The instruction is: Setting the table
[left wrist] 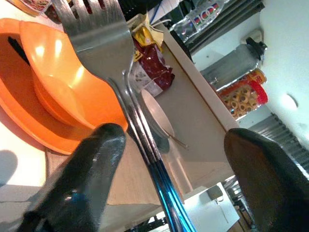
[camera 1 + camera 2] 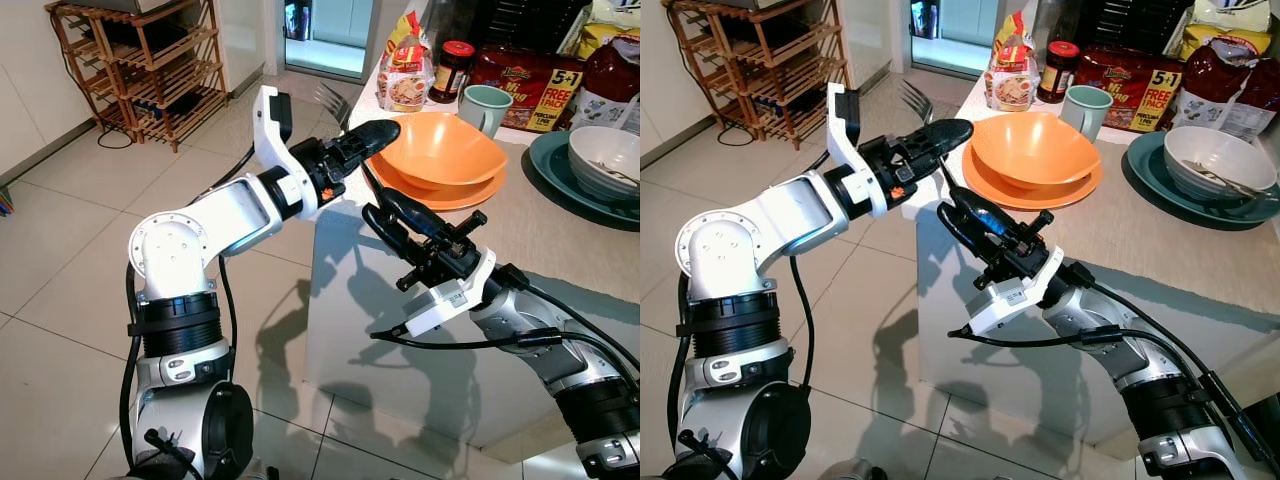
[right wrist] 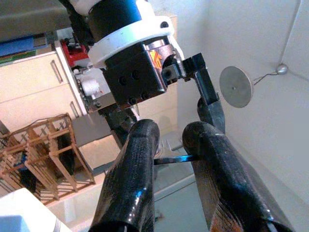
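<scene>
The right tool [image 2: 958,212], nearest the camera at 5 o'clock in the eye views, reaches up toward the corner of the desk [image 2: 1160,250]. Its 2 black fingers [image 3: 137,169] are pressed on the thin dark handle of a fork [image 1: 104,53], as the right wrist view shows. The left tool [image 2: 375,135] comes in from 9 o'clock and hovers just above the right one, at the rim of the orange bowl [image 2: 445,148]. In the left wrist view its fingers [image 1: 91,169] stand spread, one on each side of the fork's handle, with gaps between. The fork's tines [image 2: 332,98] stick up past the left tool, near the desk's edge. The orange bowl sits on an orange plate [image 2: 440,192]. At 1 o'clock stands a pale green mug [image 2: 485,106], with a red-lidded jar [image 2: 455,70] and food packets [image 2: 405,65] behind. At 3 o'clock a white bowl [image 2: 605,160] rests on a teal plate [image 2: 548,165]. A wooden rack [image 2: 150,60] stands on the tiled floor [image 2: 60,280] at 11 o'clock.
</scene>
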### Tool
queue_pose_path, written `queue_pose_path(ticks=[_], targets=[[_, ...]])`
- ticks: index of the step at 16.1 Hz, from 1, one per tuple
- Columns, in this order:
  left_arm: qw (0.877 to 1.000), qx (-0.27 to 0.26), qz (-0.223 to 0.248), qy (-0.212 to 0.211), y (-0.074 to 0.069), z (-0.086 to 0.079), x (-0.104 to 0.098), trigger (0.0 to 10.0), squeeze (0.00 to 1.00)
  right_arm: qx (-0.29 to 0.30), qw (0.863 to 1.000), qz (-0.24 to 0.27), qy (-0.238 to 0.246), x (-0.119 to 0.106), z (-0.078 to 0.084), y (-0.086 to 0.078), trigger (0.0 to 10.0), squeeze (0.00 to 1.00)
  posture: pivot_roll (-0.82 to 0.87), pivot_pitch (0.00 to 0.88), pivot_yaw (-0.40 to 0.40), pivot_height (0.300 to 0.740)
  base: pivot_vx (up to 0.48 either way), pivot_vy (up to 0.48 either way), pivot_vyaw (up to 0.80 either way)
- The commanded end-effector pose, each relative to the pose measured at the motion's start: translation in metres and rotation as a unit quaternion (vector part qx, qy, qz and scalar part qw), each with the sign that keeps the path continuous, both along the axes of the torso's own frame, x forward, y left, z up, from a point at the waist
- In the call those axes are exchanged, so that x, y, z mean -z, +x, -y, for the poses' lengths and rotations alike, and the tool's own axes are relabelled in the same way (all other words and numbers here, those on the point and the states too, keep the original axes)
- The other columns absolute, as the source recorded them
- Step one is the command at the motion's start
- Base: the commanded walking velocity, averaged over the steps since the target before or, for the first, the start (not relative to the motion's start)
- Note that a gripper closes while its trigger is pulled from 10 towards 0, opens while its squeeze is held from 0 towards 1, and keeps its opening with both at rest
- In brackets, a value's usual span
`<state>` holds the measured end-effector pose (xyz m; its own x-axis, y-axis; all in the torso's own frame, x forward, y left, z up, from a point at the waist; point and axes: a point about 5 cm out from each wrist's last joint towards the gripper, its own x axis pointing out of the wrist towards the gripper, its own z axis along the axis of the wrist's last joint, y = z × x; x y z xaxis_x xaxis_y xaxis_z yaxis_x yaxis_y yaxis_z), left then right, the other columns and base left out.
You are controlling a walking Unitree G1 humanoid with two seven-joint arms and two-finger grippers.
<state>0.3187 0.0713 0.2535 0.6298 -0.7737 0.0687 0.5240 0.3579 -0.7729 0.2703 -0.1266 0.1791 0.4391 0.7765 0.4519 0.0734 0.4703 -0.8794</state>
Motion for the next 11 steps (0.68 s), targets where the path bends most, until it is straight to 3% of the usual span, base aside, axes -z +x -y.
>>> queue_pose_path(ticks=[1, 11], targets=[[1.000, 0.015, 0.002, -0.003, -0.0020, 0.0034, -0.0034, 0.0, 0.00, -0.002, 1.000, 0.006, -0.005, -0.0024, 0.0006, 0.0017, 0.0, 0.00, 0.18, 0.000, -0.007, 0.740, 0.000, 0.000, 0.00], [1.000, 0.015, -0.005, 0.003, -0.0039, 0.0035, -0.0003, 0.0, 0.00, 0.006, 1.000, 0.004, -0.011, -0.0002, 0.0026, 0.0041, 0.0, 0.00, 0.18, 0.000, -0.007, 0.740, 0.000, 0.000, 0.00]])
